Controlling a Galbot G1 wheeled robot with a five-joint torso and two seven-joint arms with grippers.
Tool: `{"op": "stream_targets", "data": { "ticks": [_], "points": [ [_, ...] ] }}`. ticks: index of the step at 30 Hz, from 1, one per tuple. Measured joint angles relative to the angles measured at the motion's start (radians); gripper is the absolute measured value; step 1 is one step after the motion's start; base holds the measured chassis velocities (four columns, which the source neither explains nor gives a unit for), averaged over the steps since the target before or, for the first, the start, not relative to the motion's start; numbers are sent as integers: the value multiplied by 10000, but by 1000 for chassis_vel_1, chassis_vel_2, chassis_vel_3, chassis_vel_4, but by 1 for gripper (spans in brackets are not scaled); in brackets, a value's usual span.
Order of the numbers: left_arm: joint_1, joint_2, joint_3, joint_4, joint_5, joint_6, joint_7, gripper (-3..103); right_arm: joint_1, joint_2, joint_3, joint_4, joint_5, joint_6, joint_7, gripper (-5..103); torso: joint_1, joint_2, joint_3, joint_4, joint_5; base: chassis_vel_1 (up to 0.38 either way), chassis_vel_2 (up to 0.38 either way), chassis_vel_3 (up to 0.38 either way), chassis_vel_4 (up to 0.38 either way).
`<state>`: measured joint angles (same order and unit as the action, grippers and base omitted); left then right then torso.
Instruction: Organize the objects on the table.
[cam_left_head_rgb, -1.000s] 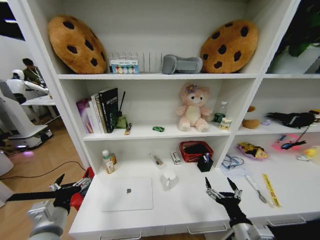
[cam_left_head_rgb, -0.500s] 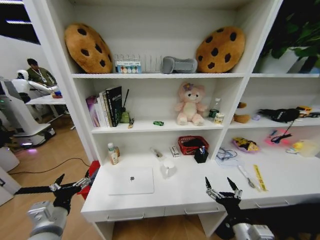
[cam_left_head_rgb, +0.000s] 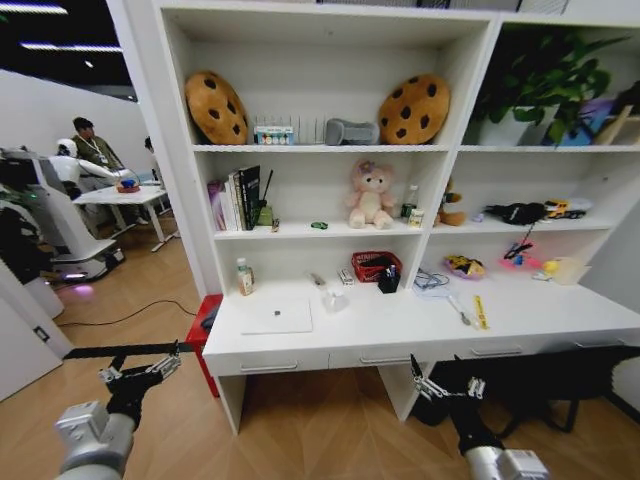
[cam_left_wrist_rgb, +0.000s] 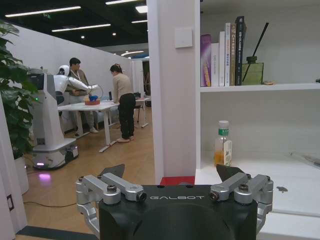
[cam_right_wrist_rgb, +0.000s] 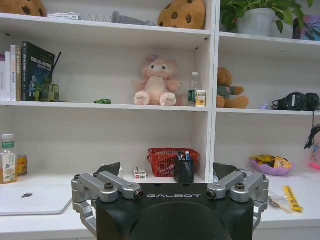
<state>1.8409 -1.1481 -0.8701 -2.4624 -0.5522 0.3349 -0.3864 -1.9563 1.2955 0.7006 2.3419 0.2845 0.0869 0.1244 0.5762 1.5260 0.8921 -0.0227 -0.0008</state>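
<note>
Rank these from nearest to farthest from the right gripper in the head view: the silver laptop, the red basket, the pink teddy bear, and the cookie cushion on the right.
From the right gripper, held low in front of the table:
1. Silver laptop, flat on the tabletop, toward the left.
2. Red basket, at the back of the tabletop.
3. Pink teddy bear, on the middle shelf.
4. Cookie cushion, on the top shelf, right side.

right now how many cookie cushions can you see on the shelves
2. One cookie cushion leans at the left end of the top shelf; the other cookie cushion leans at the right end of that shelf, above the pink teddy bear. More may be hidden.
</note>
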Motion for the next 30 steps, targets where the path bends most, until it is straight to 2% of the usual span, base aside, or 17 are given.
{"op": "stream_targets", "data": {
  "ticks": [2,8,11,12,14,30],
  "points": [
    [2,0,0,-1,0,0,1,100,-1,0,0,0,0,0,0,100,-3,3,-1,1,12,289,-286,-303,255],
    [2,0,1,1,0,0,-4,100,-6,0,0,1,0,0,0,100,-4,4,-1,-1,2,92,-79,-179,140],
    [-2,0,5,0,0,-1,16,100,-2,0,2,0,0,0,1,100,9,-6,6,-6,17,-79,-47,-28,-25],
    [-3,0,4,1,0,0,16,100,7,-1,2,0,0,0,1,100,18,-9,7,-1,5,-84,19,96,-64],
    [-2,0,4,1,0,-1,13,100,9,-2,2,0,0,0,1,100,18,-9,7,3,7,-84,42,118,-64],
    [0,0,1,1,0,0,10,100,5,-2,1,0,0,0,1,100,5,-2,2,0,7,-8,15,12,-10]
  ]
}}
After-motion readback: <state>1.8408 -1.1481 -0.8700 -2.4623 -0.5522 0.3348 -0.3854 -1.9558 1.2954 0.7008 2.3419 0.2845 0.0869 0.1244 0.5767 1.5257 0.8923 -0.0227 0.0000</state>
